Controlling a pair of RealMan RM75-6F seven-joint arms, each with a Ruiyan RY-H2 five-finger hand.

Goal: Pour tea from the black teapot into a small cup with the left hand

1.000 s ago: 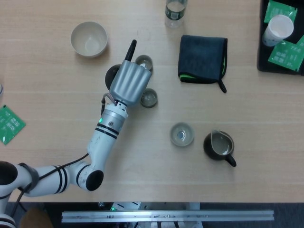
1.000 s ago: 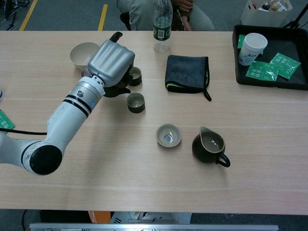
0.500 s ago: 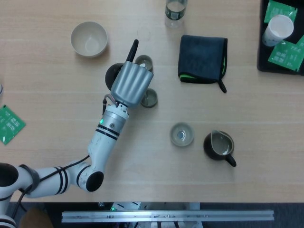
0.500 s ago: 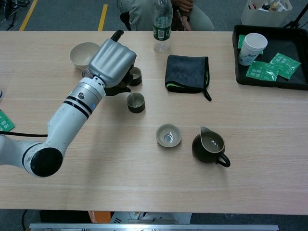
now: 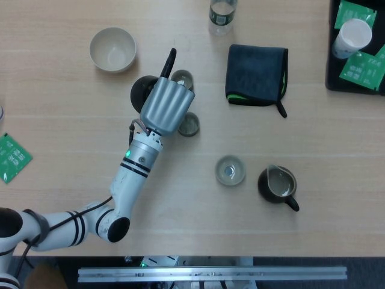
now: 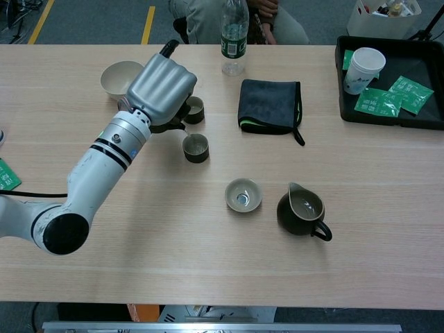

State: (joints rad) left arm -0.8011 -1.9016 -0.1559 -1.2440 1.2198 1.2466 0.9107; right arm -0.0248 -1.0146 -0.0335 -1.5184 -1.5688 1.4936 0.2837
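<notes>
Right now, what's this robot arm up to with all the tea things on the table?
The robot's left hand grips a black teapot, tipping it toward a small dark cup just below it. A second small cup stands close behind. Off to the side sit a pale cup, a dark pitcher and a folded cloth, all untouched.

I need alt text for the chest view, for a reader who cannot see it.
The robot's left hand holds the black teapot tilted over a small dark cup on a wooden table. Nearby are a second small cup, a folded dark cloth and a dark pitcher.
</notes>
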